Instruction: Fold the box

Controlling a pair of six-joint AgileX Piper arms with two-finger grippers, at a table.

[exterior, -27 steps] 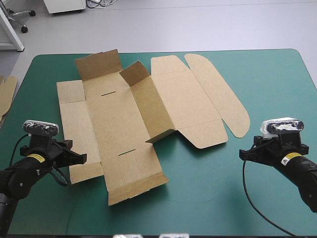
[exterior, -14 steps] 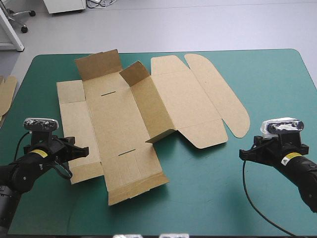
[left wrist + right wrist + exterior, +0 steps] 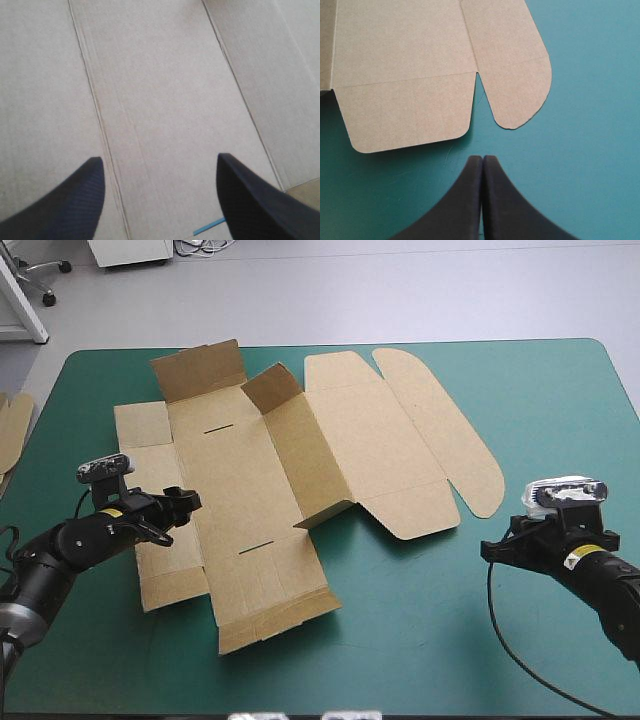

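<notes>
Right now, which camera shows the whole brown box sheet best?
The high view: the box lies there entire on the table, mostly flat with a few panels raised. The left wrist view shows only plain board and crease lines, with hardly an edge. The right wrist view catches just two rounded flaps at one end.

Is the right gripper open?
No, the right gripper is shut, fingers meeting in one pointed arch over the teal-green cover, short of the box.

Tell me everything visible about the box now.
The box is a cut sheet of brown board, mostly flat on the teal-green cover, with two slots. One wall near the middle and two far flaps stand raised; the rounded lid flaps lie flat. The open left pincer hangs over its left panel.
</notes>
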